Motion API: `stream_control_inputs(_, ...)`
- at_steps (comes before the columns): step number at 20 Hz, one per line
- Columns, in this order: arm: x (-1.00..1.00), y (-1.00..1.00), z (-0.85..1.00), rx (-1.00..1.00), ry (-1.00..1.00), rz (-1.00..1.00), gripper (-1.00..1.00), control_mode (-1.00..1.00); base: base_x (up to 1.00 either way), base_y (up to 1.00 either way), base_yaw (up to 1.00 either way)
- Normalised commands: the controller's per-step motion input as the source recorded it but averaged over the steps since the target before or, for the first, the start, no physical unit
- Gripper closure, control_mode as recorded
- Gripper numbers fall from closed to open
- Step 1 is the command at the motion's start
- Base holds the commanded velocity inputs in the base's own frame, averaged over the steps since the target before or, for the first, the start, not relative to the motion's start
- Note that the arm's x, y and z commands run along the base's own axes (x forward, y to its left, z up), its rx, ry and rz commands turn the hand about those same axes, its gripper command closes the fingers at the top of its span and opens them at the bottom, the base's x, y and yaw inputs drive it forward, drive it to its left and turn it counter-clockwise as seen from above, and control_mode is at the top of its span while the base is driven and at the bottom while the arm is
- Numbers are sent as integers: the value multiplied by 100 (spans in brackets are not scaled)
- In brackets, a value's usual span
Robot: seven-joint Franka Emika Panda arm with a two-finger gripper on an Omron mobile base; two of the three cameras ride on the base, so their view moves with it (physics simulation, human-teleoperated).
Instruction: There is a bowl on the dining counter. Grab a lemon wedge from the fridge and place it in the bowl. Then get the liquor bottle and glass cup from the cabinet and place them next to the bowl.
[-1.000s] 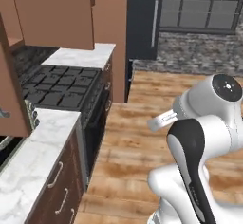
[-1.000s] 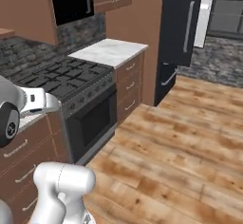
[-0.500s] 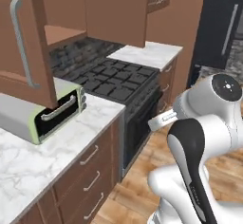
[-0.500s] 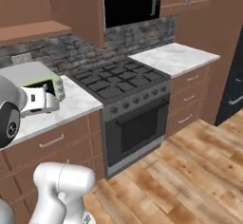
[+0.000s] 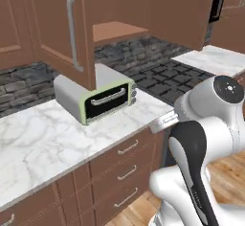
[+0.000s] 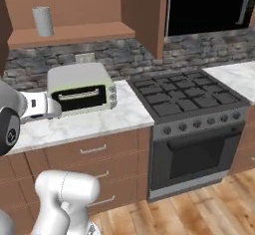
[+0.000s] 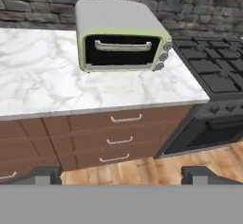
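Base swung round from fridge side; I now face open cabinet (image 6: 74, 32), glass cup (image 6: 43, 21) on shelf. Gripper (image 7: 121, 174) open, empty; cup pickup pending.

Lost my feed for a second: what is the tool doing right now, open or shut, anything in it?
Tool: open, jaws spread wide, nothing between them; it faces the toaster oven on the counter.

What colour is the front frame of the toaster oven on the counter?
Pale green around a black door; the toaster oven shows it best in the hand view.
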Motion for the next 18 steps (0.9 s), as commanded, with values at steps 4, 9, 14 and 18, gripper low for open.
stream_control_inputs(4, 0, 0, 0, 0, 0, 0, -100, 100, 47, -23, 52)
stream_control_inputs(9, 0, 0, 0, 0, 0, 0, -100, 100, 27, -33, 42)
stream_control_inputs(14, 0, 0, 0, 0, 0, 0, -100, 100, 3, -52, 25)
stream_control_inputs(18, 0, 0, 0, 0, 0, 0, -100, 100, 18, -48, 16)
